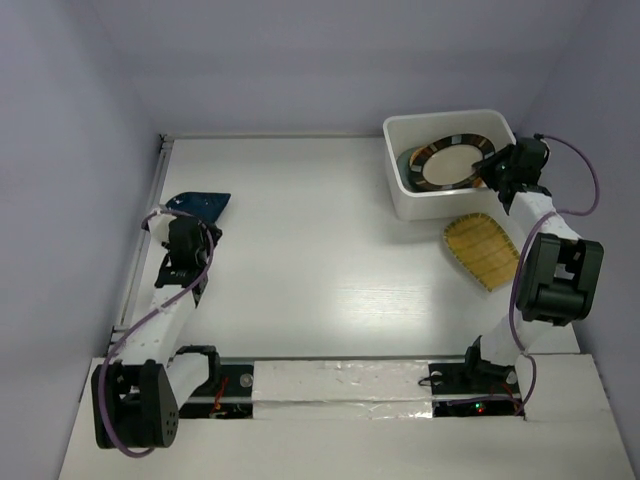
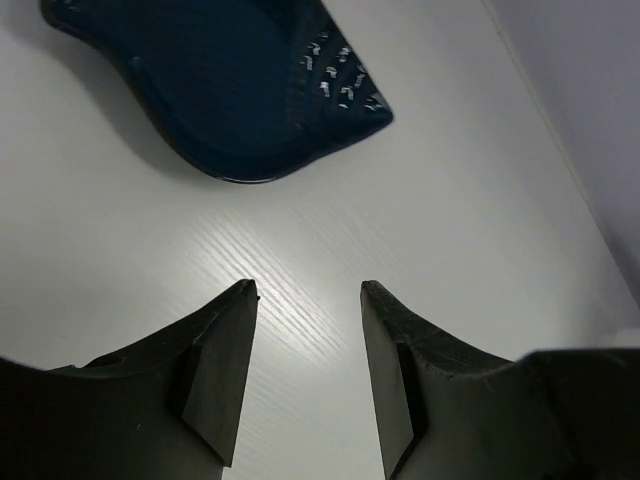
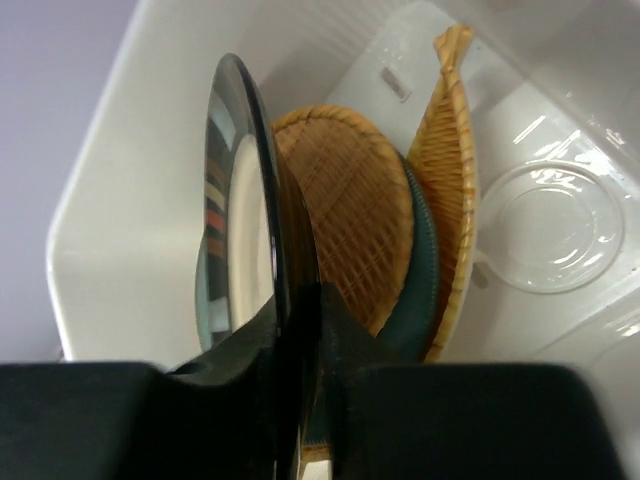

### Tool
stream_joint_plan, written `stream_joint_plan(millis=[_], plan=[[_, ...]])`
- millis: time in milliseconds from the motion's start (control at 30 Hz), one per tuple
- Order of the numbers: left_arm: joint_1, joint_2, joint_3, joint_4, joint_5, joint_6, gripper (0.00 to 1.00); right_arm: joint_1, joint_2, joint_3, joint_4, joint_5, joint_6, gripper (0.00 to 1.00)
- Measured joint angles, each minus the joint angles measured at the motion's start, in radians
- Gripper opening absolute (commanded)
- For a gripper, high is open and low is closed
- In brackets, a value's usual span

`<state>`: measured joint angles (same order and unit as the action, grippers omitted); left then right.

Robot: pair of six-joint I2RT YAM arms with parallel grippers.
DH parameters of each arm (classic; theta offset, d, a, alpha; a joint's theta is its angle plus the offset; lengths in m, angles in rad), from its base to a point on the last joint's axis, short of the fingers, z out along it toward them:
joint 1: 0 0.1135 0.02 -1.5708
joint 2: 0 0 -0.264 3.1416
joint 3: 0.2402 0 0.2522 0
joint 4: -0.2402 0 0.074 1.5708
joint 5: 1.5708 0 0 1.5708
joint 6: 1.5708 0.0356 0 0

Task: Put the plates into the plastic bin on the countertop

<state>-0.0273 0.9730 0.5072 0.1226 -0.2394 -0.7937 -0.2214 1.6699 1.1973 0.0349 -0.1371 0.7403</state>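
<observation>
Overhead view: we mark three pale lavender-grey walls, namely the left wall [image 1: 70, 200], the back wall [image 1: 330, 60] and the right wall [image 1: 610, 110]. A crinkled, shiny white strip [image 1: 340, 385] runs along the near edge, and a plain white ledge [image 1: 340, 450] lies just nearer. In each wrist view we see the same wall colour at one side.

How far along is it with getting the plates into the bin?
Done: a round bamboo plate, a grey-teal plate and a boat-shaped bamboo plate lean inside the white bin. In hand: the right gripper pinches the brown-rimmed plate inside the bin. Left: the fan-shaped bamboo plate near the bin and the blue teardrop plate before the open left gripper, on the countertop.
</observation>
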Motion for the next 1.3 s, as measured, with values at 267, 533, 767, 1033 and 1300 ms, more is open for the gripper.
stream_joint_plan(millis=[267,533,767,1033,1300], plan=[[0.132,0.132,0.001,-0.002,-0.004,-0.043,0.58,0.0,0.017,0.052,0.013,0.018,-0.014,0.78],[0.148,0.191,0.031,-0.009,-0.055,-0.066,0.67,0.0,-0.034,0.039,0.019,0.039,-0.011,1.0],[0.178,0.301,0.071,0.003,-0.088,-0.09,0.66,0.0,-0.249,-0.028,0.023,0.066,-0.011,1.0],[0.193,0.467,0.136,0.014,-0.083,-0.104,0.6,0.0,-0.43,-0.098,0.109,-0.004,-0.004,0.75],[0.2,0.579,0.187,0.039,-0.068,-0.131,0.39,0.019,-0.575,-0.296,0.159,-0.085,0.016,0.73]])
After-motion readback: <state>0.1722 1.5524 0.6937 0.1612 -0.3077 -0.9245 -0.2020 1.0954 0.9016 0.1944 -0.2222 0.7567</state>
